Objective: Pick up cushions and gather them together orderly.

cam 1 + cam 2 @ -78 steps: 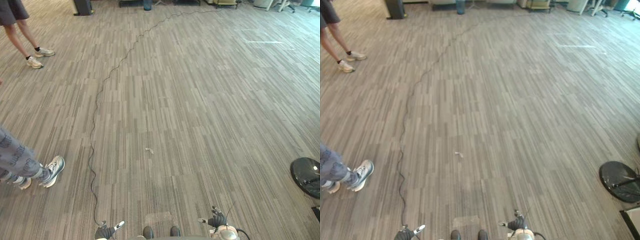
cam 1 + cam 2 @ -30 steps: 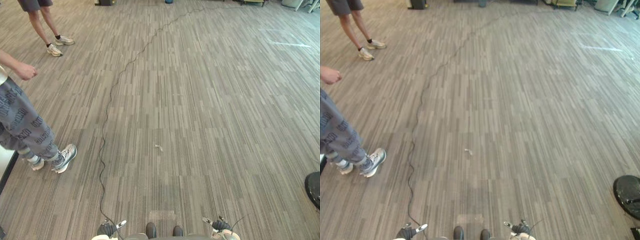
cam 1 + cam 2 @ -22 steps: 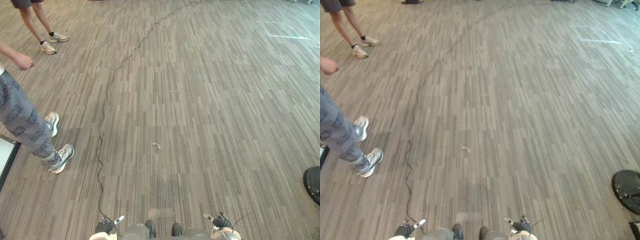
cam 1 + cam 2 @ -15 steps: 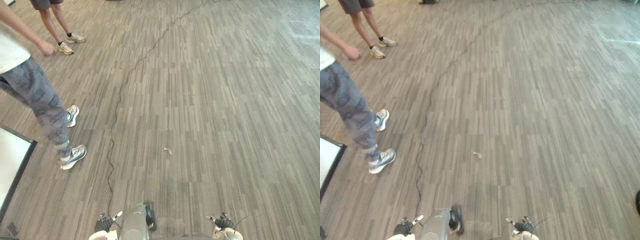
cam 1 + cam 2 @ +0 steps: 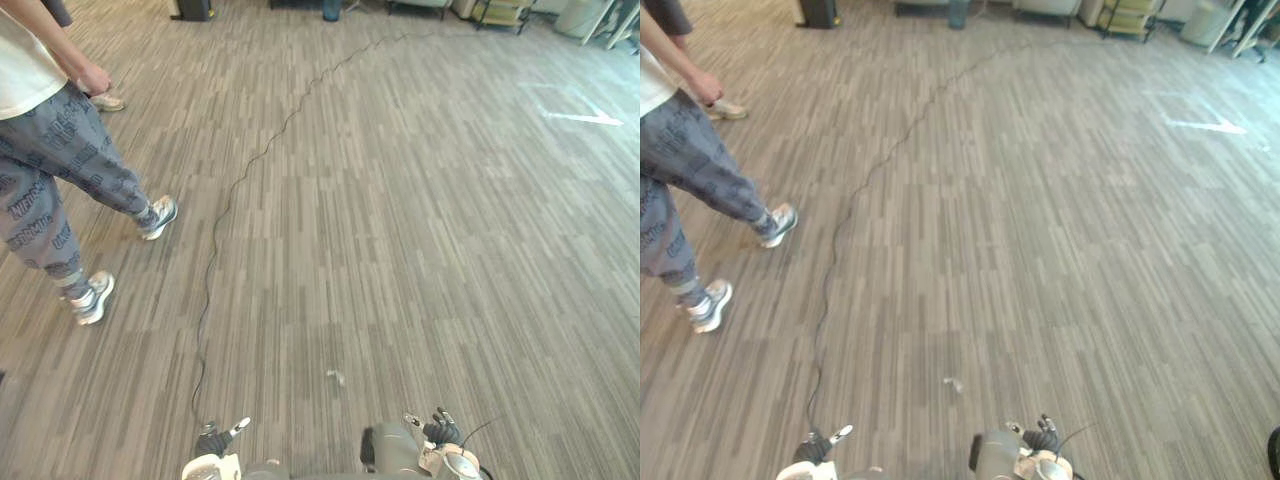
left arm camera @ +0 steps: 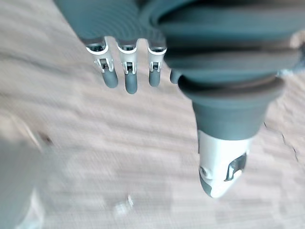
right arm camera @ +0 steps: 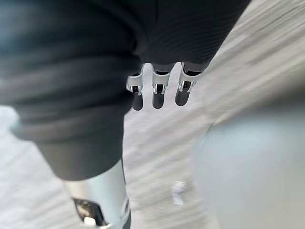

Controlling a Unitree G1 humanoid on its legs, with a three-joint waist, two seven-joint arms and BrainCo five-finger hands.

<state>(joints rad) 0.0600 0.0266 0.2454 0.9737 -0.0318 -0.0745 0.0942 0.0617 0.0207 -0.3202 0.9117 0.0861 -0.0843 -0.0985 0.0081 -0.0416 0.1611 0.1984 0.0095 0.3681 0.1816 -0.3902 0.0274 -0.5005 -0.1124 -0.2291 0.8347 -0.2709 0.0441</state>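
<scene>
At the lower edge of the head views, left hand (image 5: 211, 440) and right hand (image 5: 440, 432) hang low over the grey plank-patterned floor (image 5: 420, 230). Each wrist view shows straight, relaxed fingers (image 6: 126, 76) holding nothing. Where the cushions lie cannot be told. A small white scrap (image 5: 335, 377) lies on the floor between the hands, slightly ahead. To the left, well apart, a person (image 5: 50, 150) in patterned grey trousers stands legs astride. Farther off: a white tape mark (image 5: 575, 115) to the right, a dark bin (image 5: 195, 9) at the far edge.
</scene>
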